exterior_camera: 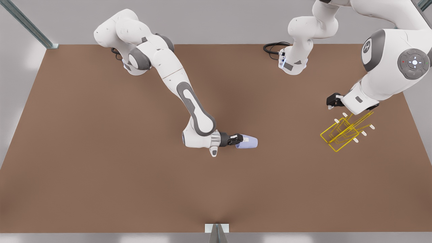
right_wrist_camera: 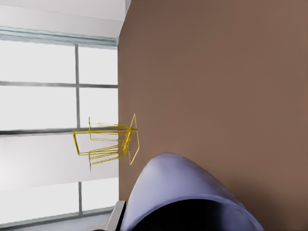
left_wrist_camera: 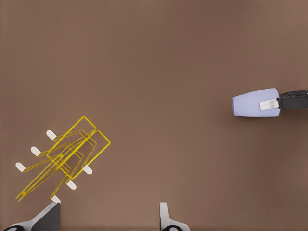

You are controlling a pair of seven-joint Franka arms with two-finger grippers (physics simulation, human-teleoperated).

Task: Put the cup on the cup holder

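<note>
- Near the middle of the brown worktop (exterior_camera: 101, 168), we have the right gripper (exterior_camera: 240, 139) closed on the cup (exterior_camera: 248, 141); its jaws clamp the rim end, one finger visible against the cup wall from the left wrist view.
- We hold the cup on its side, long axis level with the worktop, narrow base pointing toward the front view's right, which is the way the cup holder (exterior_camera: 341, 133) lies.
- Between cup and cup holder we see a wide stretch of bare worktop; they are well apart, so we judge the carry across is the move still to make.
- Our left gripper (left_wrist_camera: 110, 216) hangs high above the worktop, off to one side of the cup holder on the front view's right, jaws wide apart and holding nothing. It is the nearer arm to the holder, and it waits.
- We read the cup as smooth, matte, pale lavender-blue, tapered and handleless; the cup holder is thin yellow wire bent into rectangular loops, with slanted prongs capped in white.
- We expect the cup's open mouth must turn to meet a prong.
</note>
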